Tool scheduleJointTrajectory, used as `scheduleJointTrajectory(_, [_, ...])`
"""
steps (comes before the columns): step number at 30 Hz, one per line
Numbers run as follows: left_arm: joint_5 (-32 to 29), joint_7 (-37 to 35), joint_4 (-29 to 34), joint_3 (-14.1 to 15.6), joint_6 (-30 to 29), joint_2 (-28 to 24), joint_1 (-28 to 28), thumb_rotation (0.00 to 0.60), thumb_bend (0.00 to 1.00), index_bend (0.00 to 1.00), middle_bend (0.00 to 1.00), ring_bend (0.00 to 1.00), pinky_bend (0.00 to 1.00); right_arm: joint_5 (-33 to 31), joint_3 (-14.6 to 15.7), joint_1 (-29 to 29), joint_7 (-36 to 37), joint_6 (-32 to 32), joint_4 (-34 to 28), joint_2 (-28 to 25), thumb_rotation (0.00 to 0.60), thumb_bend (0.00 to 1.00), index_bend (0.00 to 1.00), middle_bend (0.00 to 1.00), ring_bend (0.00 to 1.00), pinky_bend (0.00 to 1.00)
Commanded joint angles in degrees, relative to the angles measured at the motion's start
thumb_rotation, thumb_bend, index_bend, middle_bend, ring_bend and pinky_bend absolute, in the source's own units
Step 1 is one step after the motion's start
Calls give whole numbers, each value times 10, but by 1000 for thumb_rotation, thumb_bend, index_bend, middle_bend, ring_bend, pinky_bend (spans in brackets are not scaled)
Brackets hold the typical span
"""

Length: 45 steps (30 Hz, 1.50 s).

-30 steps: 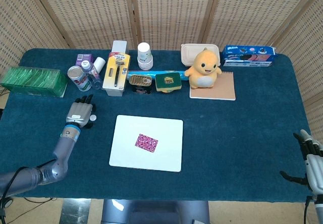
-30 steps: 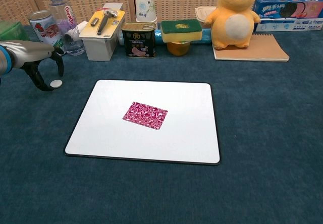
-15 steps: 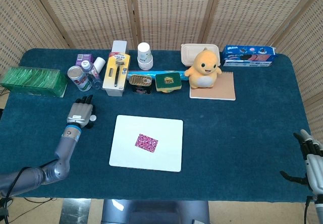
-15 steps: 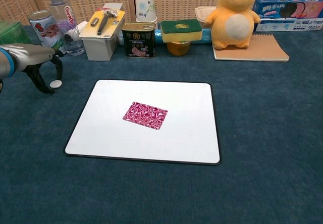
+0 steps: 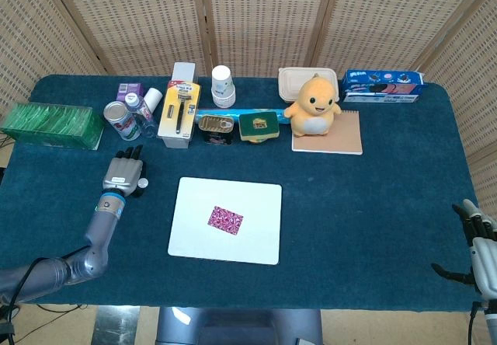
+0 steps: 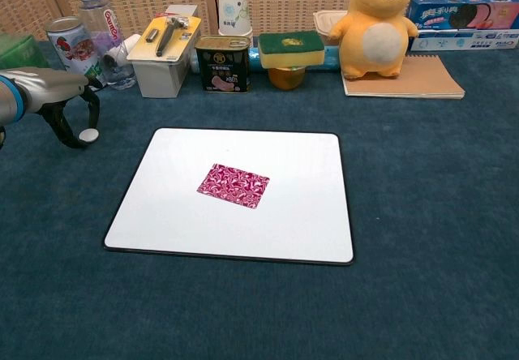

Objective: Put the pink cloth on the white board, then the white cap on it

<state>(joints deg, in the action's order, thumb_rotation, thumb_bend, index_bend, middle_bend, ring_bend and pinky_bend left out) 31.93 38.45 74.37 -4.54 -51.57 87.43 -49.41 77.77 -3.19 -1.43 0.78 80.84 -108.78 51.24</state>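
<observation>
Pink cloth lay flat near the middle of the white board, which sat on the blue table. White cap was on the table off the board's far left corner, clear of the board. Left hand sat over the cap, dark fingers curved down on either side of it; whether they touched it, could not tell. In the head view the same hand was left of the board. Right hand rested at the table's near right edge, well apart from the board, fingers apart and empty. Along the far edge stood a can, a bottle, a tin, a paper cup and a yellow plush on a notebook.
</observation>
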Motion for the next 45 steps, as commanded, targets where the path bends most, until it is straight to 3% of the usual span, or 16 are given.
scheduleJointTrajectory(1, [9,0,9,0,-2,-1,0,600,242,467,0,0,103,0,0,0,1,0,0,0,600,105,25,0,0,0])
scheduleJointTrajectory(5, [30,0,36,-1,-14,-9,1,600,242,468,0,0,103,0,0,0,3,-1,0,-1,600,106,24,0,0,0])
scheduleJointTrajectory(13, [106,19,157,2,-53,-29,-7,600,241,468,0,0,103,2,1,0,5,0,-2,-2,600,106,25,0,0,0])
scheduleJointTrajectory(22, [133,95,239,7,-85,7,-36,600,239,468,0,0,103,5,1,1,12,1,-2,-6,600,106,25,0,0,0])
scheduleJointTrajectory(32, [76,158,232,-13,-103,79,-75,600,237,468,0,0,103,7,2,-1,22,-7,0,-10,600,106,25,0,0,0])
scheduleJointTrajectory(45, [42,168,194,-18,-104,111,-90,600,210,466,0,0,103,4,0,-1,34,-8,2,-15,600,106,24,0,0,0])
